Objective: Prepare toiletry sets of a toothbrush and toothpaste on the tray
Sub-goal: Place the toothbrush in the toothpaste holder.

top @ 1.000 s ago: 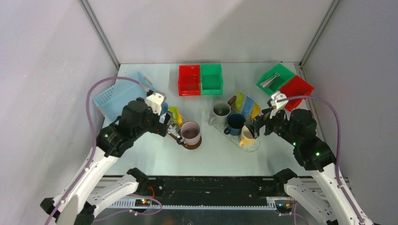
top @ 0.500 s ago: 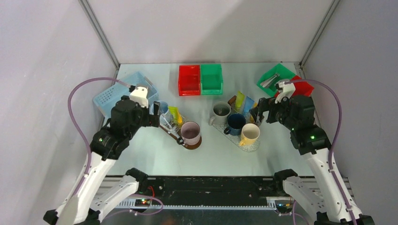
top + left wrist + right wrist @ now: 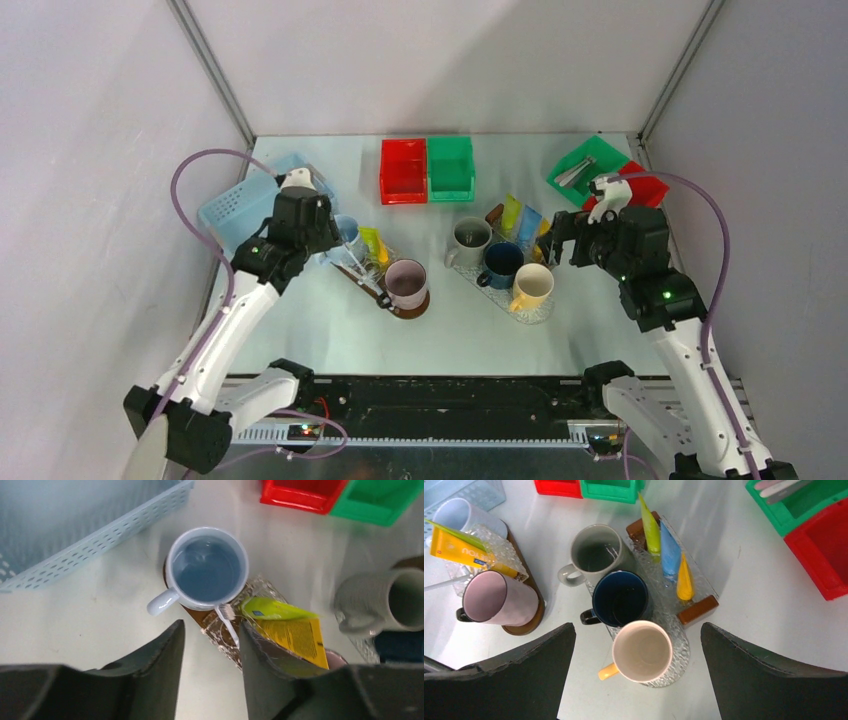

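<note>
Overhead first: my left gripper [image 3: 335, 235] hangs over the light-blue mug [image 3: 347, 232] at the far end of the left tray [image 3: 400, 312], beside the blue basket [image 3: 240, 203]. A yellow tube [image 3: 374, 245] lies on that tray, between this mug and the pink mug [image 3: 405, 283]. My right gripper [image 3: 548, 240] hovers at the right edge of the right tray [image 3: 535, 312]. That tray carries three mugs and three tubes: lime-green tube [image 3: 511, 213], light-blue tube [image 3: 528, 222] and yellow tube [image 3: 543, 232]. Spare toothbrushes [image 3: 572, 175] lie in the far green bin [image 3: 585, 168].

Next, my left wrist camera adds what the overhead view cannot resolve. A toothbrush [image 3: 228, 622] lies on the left tray, its head touching the light-blue mug. A lime-green end rests over the yellow tube; I cannot tell whether that is a second tube. My fingers stand partly apart here, with nothing between them.

Last, my right wrist camera shows the three tubes side by side, standing between two wooden blocks. My right fingers are spread wide, holding nothing, above the cream mug [image 3: 641, 652].
</note>
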Robot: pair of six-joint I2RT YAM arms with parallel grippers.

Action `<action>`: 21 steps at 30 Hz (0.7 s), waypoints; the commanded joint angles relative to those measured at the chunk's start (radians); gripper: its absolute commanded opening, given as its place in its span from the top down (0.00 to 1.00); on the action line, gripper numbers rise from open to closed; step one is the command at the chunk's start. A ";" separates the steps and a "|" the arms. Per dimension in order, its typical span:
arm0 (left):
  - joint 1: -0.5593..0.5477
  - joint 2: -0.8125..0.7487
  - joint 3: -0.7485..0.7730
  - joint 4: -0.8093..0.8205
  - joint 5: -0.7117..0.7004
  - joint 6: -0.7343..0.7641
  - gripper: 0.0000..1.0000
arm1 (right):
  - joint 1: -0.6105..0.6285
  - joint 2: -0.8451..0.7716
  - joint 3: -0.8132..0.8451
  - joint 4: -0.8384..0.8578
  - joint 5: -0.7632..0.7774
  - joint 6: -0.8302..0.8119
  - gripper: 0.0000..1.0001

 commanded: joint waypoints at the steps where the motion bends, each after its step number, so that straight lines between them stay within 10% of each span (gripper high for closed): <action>1: 0.005 0.052 0.042 -0.020 -0.176 -0.234 0.52 | -0.003 -0.049 0.030 -0.049 0.075 -0.017 0.02; 21: -0.117 0.412 0.273 -0.286 -0.356 -0.634 0.48 | 0.161 -0.287 -0.161 0.019 0.415 -0.125 0.02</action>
